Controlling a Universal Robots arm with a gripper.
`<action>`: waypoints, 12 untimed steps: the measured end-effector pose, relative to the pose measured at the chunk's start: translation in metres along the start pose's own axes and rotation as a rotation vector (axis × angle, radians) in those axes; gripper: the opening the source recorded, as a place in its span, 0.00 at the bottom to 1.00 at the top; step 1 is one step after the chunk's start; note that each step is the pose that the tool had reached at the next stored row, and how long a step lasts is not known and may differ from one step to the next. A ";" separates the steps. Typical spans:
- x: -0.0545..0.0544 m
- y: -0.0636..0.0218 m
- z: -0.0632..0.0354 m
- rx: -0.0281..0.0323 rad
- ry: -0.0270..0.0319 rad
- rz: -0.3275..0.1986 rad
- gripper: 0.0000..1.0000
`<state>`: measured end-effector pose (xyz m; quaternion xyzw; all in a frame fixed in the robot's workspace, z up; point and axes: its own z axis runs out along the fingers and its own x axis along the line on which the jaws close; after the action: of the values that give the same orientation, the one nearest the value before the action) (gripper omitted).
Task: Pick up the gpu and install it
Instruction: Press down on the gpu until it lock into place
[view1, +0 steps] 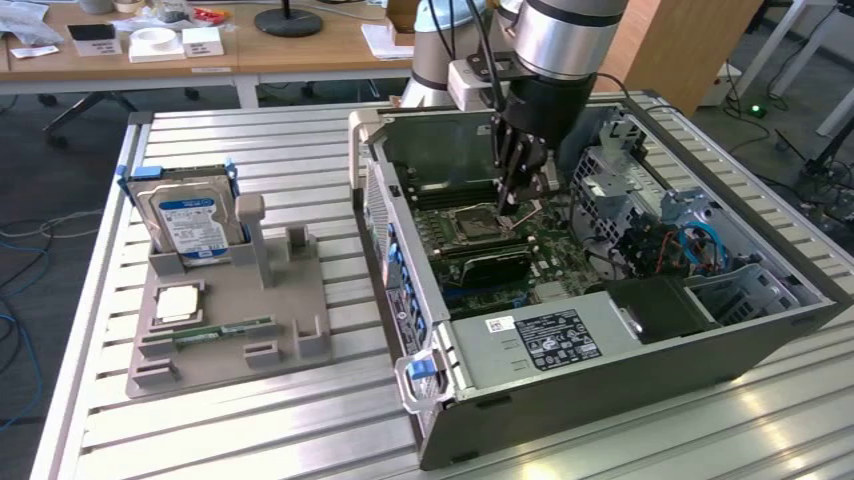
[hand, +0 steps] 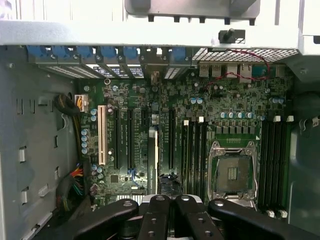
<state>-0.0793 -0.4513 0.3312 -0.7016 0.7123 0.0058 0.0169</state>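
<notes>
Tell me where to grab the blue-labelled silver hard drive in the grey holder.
Pinch the blue-labelled silver hard drive across its broad faces near the top edge, coming from above. It stands upright, its lower end sunk in the grey plastic holder, which, as I judge it, leaves most of its height free.
</notes>
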 end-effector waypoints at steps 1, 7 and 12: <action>0.000 0.0000 0.0000 0.0000 0.0000 0.000 0.11; -0.002 -0.0003 0.0001 0.0000 0.0000 0.000 0.11; -0.002 -0.0009 0.0034 0.0001 -0.0001 0.000 0.11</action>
<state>-0.0783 -0.4491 0.3280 -0.7015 0.7124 0.0058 0.0170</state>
